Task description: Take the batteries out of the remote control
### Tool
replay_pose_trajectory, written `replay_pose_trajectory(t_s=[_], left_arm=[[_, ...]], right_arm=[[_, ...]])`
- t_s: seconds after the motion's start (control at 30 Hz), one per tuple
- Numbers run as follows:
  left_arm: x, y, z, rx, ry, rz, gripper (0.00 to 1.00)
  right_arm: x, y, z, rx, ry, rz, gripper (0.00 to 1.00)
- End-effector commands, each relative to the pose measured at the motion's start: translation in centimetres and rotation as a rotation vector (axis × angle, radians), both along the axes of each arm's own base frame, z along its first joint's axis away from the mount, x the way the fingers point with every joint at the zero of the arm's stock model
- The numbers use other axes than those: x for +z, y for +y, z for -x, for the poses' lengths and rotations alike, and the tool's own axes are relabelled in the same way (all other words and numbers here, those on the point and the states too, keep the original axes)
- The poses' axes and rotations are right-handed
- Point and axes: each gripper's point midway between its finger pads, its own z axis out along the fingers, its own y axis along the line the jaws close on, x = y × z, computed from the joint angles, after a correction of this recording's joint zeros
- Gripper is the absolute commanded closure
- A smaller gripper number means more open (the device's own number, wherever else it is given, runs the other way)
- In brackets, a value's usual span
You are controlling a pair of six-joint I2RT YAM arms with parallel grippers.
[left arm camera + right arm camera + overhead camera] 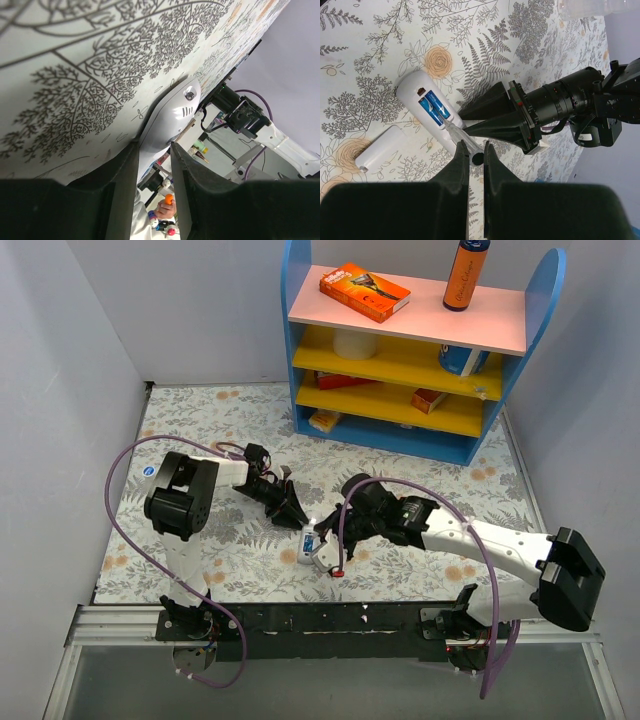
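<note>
The white remote control (422, 97) lies on the floral cloth with its slot open and the two blue batteries (433, 111) side by side inside. My right gripper (475, 148) is shut on a thin silvery rod (456, 134) whose tip reaches over the batteries to their far end. My left gripper (154, 148) is shut on the remote's (172, 115) other end and pins it to the cloth. The separate white cover (381, 149) lies beside the remote. In the top view both grippers meet at the remote (308, 540), the left (294, 510) and the right (332, 542).
A blue shelf unit (300, 360) with pink and yellow boards stands at the back, holding an orange box (365, 292) and a bottle (466, 275). Grey walls close in the left and right sides. A black rail (330, 620) runs along the near edge.
</note>
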Motion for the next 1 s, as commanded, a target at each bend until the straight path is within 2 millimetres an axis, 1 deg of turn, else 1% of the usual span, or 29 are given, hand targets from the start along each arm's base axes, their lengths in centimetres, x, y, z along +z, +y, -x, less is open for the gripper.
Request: replay_pose_trajectory(t_s=[0.0,0.03,0.07,0.13,0.17,0.3,0.37,0.57,0.83,0.97], left_arm=[[-5.1,1.1,-0.2,-0.002,-0.024,-0.163,0.68],[-5.1,1.2,-0.1,-0.002,-0.018,-0.165,0.68],[-5.2,1.1,-0.1,-0.004,-0.017,-0.166,0.68],[-5.2,1.2,0.0,-0.003,-0.016,-0.167,0.68],[-5.1,1.2,-0.1,-0.002,-0.02,-0.169,0.68],[-5.4,1.3,0.3,-0.006,-0.016,-0.183,0.68],[-5.6,1.3,0.5,-0.009,-0.011,-0.189,0.68],[-5.9,1.4,0.8,-0.012,-0.003,-0.203,0.69],[-6.0,1.5,0.9,-0.009,0.0,-0.212,0.69],[-6.1,1.7,1.0,0.0,0.007,-0.223,0.69]], right_arm=[[-4.9,-3.8,-2.2,-0.131,-0.065,0.17,0.99],[-4.6,-4.0,-2.2,-0.135,-0.068,0.159,0.99],[-5.0,-4.3,-1.9,-0.138,-0.058,0.171,0.99],[-5.2,-4.7,-1.8,-0.143,-0.055,0.178,0.99],[-5.8,-5.1,-1.4,-0.142,-0.043,0.185,0.99],[-6.1,-5.3,-1.2,-0.161,-0.044,0.153,0.99],[-5.6,-5.3,-1.1,-0.167,-0.054,0.126,0.99],[-5.2,-5.4,-1.0,-0.184,-0.056,0.113,0.99],[-5.3,-6.1,-0.7,-0.202,-0.049,0.106,0.99],[-5.7,-6.7,-0.5,-0.218,-0.039,0.115,0.99]])
